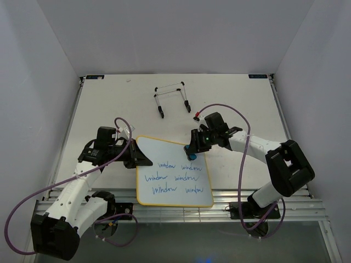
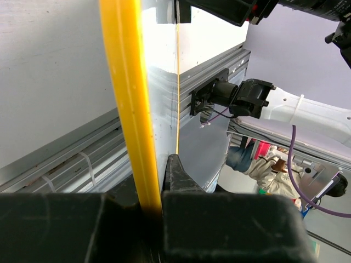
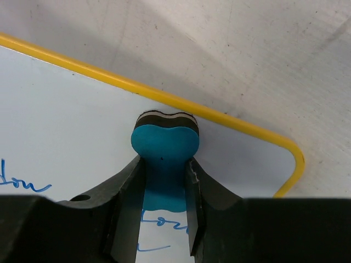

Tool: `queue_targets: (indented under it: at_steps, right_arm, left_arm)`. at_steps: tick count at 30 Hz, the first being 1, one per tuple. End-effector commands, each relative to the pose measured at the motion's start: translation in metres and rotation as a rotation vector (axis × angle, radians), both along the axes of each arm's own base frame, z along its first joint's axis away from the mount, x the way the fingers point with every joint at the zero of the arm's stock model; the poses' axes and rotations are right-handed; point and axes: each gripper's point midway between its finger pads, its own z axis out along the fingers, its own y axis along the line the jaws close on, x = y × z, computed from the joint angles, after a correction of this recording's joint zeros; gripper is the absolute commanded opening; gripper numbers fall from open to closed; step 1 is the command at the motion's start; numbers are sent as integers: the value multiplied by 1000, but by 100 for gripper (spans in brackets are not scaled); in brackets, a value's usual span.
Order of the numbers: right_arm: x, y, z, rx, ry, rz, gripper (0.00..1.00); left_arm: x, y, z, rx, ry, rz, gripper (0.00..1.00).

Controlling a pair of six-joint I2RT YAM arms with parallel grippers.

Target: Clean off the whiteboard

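1. Whiteboard [image 1: 174,178] surface is glossy white, a rounded-corner rectangle bound by a thin yellow frame. It lies at 6 o'clock on the matte pale-grey desk [image 1: 109,109], its near edge over the ribbed metal rail.
2. Eraser [image 3: 164,148] is a small soft block, teal-blue on the back, with a dark felt-like pad and one pale layer beneath (the squeeze has pinched it into a two-lobed, heart-like outline).
3. Easel stand [image 1: 173,98], thin wire with black-capped feet, sits on the desk at 12 o'clock from the board, well apart from it.
4. Writing on the board is blue cursive marker in three rows of two words, each reading like "window". The word at the top right is just clear of the eraser.
5. Left hand [image 1: 143,158], black hard plastic, is clamped on the board's frame at its 9-to-10 o'clock edge. The left wrist view shows the yellow edge running straight down into the gap between the fingers.
6. Right hand [image 1: 193,147] is closed on the eraser, one black finger on either side, and sits over the board's 1 o'clock corner. The eraser's pad end meets the white surface just inside the frame (how firmly it bears down I cannot tell).
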Motion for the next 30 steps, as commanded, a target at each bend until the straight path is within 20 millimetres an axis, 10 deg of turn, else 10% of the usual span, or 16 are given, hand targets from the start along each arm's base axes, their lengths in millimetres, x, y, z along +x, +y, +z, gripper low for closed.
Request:
queue_targets:
  at_steps: [1,5,9,16,19,22,30]
  right_arm:
    - [-40,-43,-70,-238,180,4,27]
    - [-37,-30,-59,-191,174,40,24]
    - [-26,12,-6,-62,92,128,24]
    - [-58,96,69,55,-18,330,24]
    - [-62,107,70,66,-18,348,24]
    - [-48,90,46,11,-2,296,25]
    - [-30,-46,-59,-198,200,-13,24]
  left_arm:
    - [49,20,4,194,-350,45,0]
    - [48,20,4,193,-351,46,0]
    - [50,21,0,200,-335,48,0]
    - [52,22,-3,211,-323,57,0]
    - [52,23,-4,216,-320,59,0]
    - [53,23,-4,215,-323,60,0]
    - [53,24,-4,221,-323,68,0]
